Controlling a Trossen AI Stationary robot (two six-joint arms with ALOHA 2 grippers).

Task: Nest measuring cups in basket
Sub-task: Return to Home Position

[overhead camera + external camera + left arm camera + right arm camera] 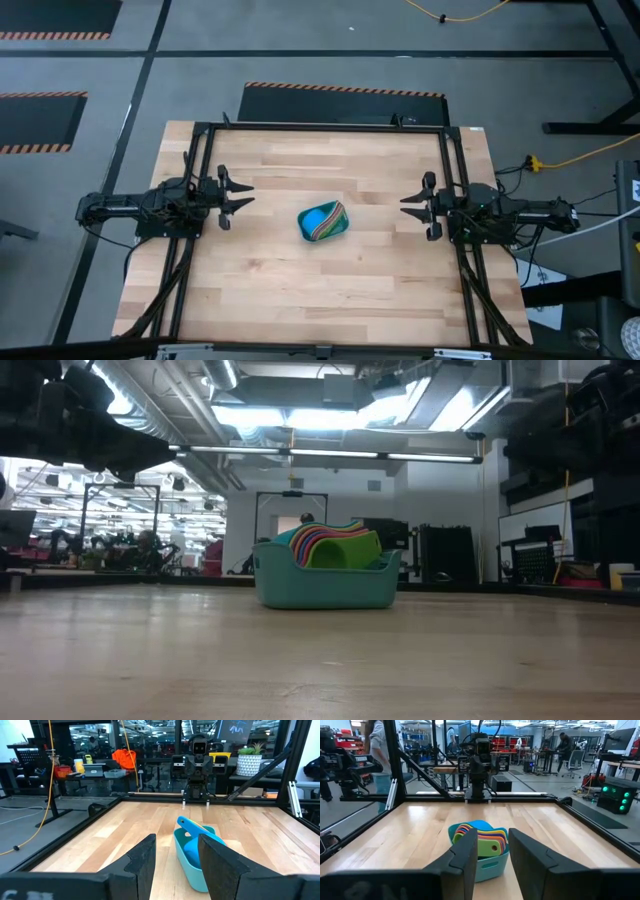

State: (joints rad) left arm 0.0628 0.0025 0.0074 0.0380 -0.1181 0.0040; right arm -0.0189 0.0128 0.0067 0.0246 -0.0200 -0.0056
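The teal basket stands on its base at the middle of the wooden table. The measuring cups sit nested inside it, light blue on top. Their flat handles fan out in several colours over the basket's rim toward the table's right. The low view shows the basket with the cups' handles rising above it. My left gripper is open at the table's left, well apart from the basket. My right gripper is open at the table's right, also apart from it.
A black frame runs around the table's edges. Bare wood lies all around the basket. People and equipment show in the room beyond the table in the wrist views.
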